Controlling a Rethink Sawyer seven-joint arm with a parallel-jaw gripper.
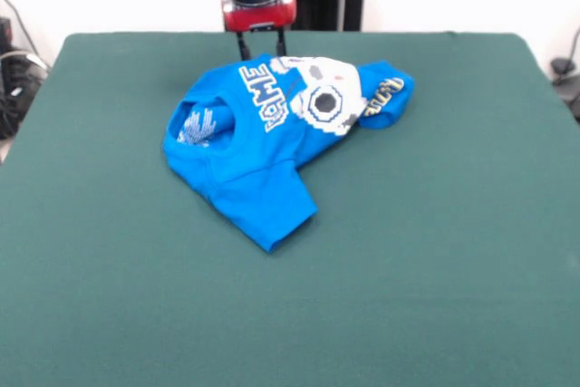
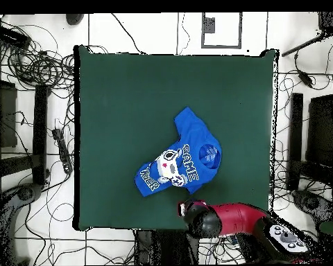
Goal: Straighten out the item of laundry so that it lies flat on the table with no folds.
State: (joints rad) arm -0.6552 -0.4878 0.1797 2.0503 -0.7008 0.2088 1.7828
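Front view gave us the clearest look at the writing: on the bunched blue T-shirt (image 1: 263, 147) we read white block letters that looked like "GAME", running slantwise beside a white pixel-style controller print, and a second scrap of lettering on the folded part at the picture's right was too crumpled for us to read. We saw no brand tag. The shirt lay on the green table (image 1: 435, 269) in its far half, a little left of centre, well clear of every edge. It was folded over on itself, with the neck opening at the picture's left showing the print faintly through the inside, and one plain blue sleeve jutting toward the near side. In the overhead view the shirt (image 2: 183, 163) had its long axis on a diagonal, from the sleeve tip at upper centre down to the printed end at lower left. The gripper (image 1: 262, 43) hung from the red and black arm (image 2: 232, 220) just behind the shirt's far edge; its two dark fingers (image 1: 242, 44) stood fully apart with nothing between them, so we judged it released.
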